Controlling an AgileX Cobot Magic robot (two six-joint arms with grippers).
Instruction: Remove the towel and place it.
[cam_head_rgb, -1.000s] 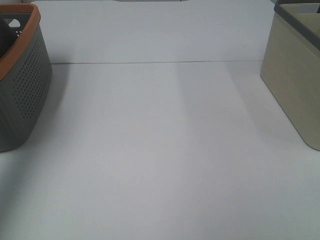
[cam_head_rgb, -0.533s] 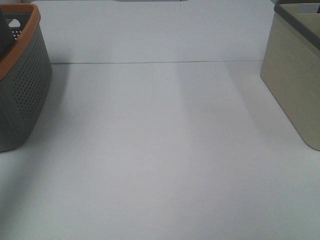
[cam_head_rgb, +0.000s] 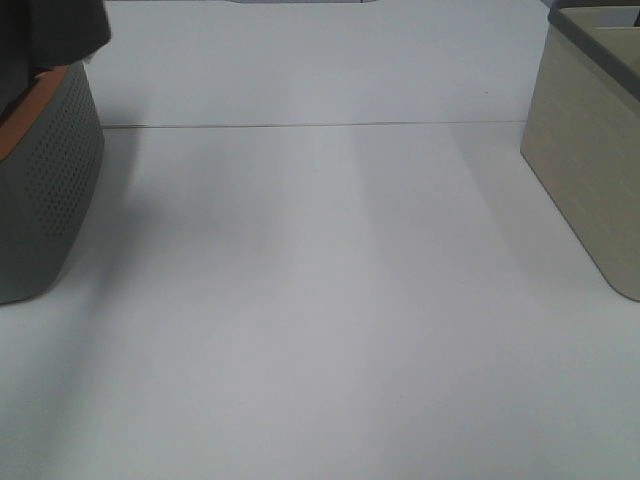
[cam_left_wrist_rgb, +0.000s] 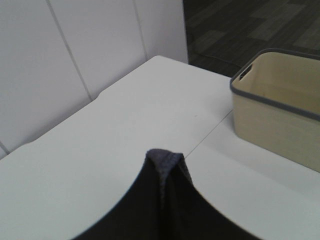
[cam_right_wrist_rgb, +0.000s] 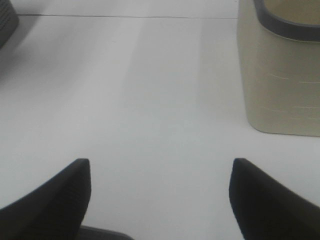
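Rising above the grey basket (cam_head_rgb: 55, 190), the towel (cam_head_rgb: 48, 30) now hangs dark across its orange rim, which stood uncovered half a second ago. Cloth is bunched before the left wrist camera; the left gripper is shut on the towel. The right gripper (cam_right_wrist_rgb: 160, 162) gapes wide, empty, over the table (cam_head_rgb: 320, 300).

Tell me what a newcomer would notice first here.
A dark towel hangs over the orange-rimmed grey basket at the left of the high view, pinched in the left tool. A beige bin stands at the right, and the right tool hovers open above the white table.
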